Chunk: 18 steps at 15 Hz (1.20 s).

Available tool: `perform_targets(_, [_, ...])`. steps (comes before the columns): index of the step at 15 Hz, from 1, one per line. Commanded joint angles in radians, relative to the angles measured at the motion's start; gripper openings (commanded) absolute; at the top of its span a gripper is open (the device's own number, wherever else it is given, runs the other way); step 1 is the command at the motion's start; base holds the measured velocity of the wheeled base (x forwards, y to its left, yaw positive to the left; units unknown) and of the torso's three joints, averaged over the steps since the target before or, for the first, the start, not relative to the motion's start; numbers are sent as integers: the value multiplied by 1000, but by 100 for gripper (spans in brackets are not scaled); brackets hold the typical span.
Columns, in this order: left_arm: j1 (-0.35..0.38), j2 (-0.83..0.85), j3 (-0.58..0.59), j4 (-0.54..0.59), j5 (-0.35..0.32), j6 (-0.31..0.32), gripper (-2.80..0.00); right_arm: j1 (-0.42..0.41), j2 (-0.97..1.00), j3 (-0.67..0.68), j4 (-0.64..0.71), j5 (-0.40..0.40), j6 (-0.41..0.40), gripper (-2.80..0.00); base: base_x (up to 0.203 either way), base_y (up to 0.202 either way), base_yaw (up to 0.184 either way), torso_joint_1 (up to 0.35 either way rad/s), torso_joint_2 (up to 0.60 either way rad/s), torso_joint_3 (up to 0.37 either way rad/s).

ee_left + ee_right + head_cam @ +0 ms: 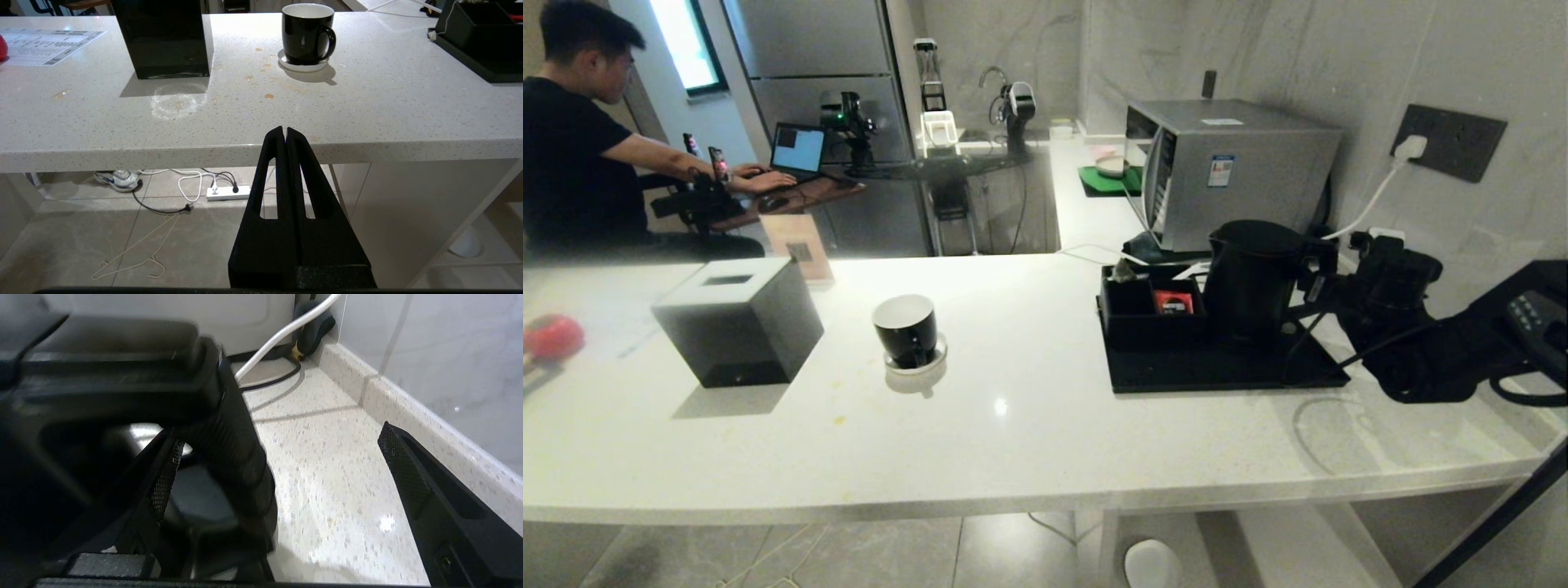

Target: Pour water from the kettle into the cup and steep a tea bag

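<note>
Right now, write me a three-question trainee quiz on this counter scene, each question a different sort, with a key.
1. True or false: the cup stands on the black tray.
2. Which thing stands between the open fingers of the right tool? A) the kettle's handle B) the tissue box C) the red packet
3. Fill in: the left tool, short of the counter edge, is ____.

Key: 1 false, the cup sits on a saucer on the bare counter, left of the tray. 2 A; the fingers have not closed on it. 3 shut.
</note>
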Motion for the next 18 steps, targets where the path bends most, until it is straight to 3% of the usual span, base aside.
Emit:
perform_targets(1, [0, 0, 0, 0, 1, -1, -280, -5, 27, -31, -10, -2, 1, 0, 0, 0, 0, 0, 0, 0])
perform_targets(5, [0, 0, 0, 0, 1, -1, -280, -19, 51, -99, -8, -2, 1, 0, 0, 0, 0, 0, 0, 0])
perform_targets(18, [0, 0, 0, 0, 1, -1, -280, -19, 85, -143, -18, -2, 0, 0, 0, 0, 0, 0, 0, 0])
